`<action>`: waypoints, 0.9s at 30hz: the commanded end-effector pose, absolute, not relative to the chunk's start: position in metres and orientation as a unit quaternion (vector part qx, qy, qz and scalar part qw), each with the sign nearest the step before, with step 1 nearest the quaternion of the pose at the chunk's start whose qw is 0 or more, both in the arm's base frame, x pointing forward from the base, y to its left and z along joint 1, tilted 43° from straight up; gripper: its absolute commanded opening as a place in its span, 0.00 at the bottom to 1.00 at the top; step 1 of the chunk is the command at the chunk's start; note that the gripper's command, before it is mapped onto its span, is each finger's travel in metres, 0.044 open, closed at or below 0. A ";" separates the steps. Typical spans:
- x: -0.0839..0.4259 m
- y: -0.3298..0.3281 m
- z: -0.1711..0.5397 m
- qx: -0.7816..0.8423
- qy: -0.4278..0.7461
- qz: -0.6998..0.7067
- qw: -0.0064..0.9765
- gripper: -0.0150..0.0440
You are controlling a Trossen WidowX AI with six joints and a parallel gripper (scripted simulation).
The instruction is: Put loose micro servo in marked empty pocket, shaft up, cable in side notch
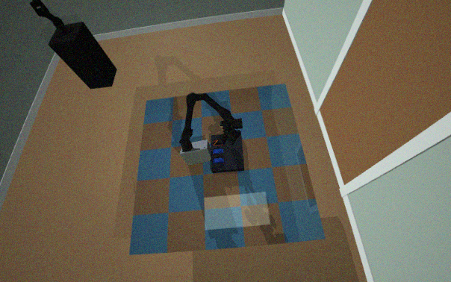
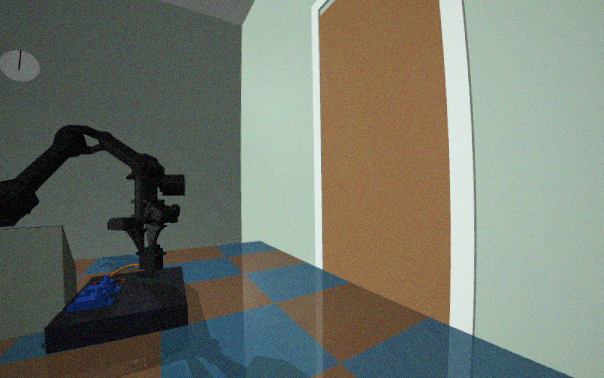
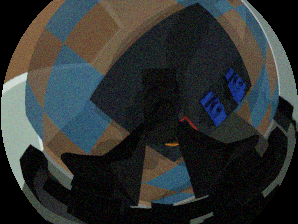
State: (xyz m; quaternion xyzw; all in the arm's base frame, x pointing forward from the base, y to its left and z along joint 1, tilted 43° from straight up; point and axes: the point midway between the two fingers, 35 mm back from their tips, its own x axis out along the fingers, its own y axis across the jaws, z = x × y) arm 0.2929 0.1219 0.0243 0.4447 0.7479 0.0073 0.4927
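The checkered surface [image 1: 187,194] [image 2: 295,320], blue and brown, spreads beneath everything; on it the pale grey box [image 1: 198,157] [image 2: 32,280] and the dark deck [image 1: 233,160] [image 2: 125,312] [image 3: 135,75] stand side by side. The black arm [image 1: 189,116] [image 2: 37,172] rises from the box end, bends at a high elbow and slopes down over the deck; its gripper [image 1: 232,136] [image 2: 151,247] [image 3: 160,125] points straight down, fingers clamped on the dark micro servo [image 2: 151,259] [image 3: 161,115] — whether its underside touches the deck, I cannot tell.

The servo is over the deck's far part in the exterior view, near that edge and beside the pocket; bare deck lies on its side away from the blue servos [image 1: 218,156] [image 2: 95,296] [image 3: 225,97], which sit in a row along the box-side edge. Their marks are too blurred to read. The red-outlined pocket [image 1: 217,145] [image 3: 188,121] lies beyond that row — the orange cable [image 2: 122,269] [image 3: 171,144] arches from the held servo toward it.
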 end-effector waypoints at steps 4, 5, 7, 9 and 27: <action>0.293 0.122 0.027 0.406 0.744 0.066 0.526 0.25; 0.293 0.122 0.027 0.397 0.743 0.078 0.533 0.25; 0.293 0.122 0.027 0.379 0.739 0.104 0.546 0.25; 0.293 0.122 0.027 0.360 0.736 0.129 0.559 0.25; 0.293 0.122 0.027 0.235 0.692 0.280 0.622 0.25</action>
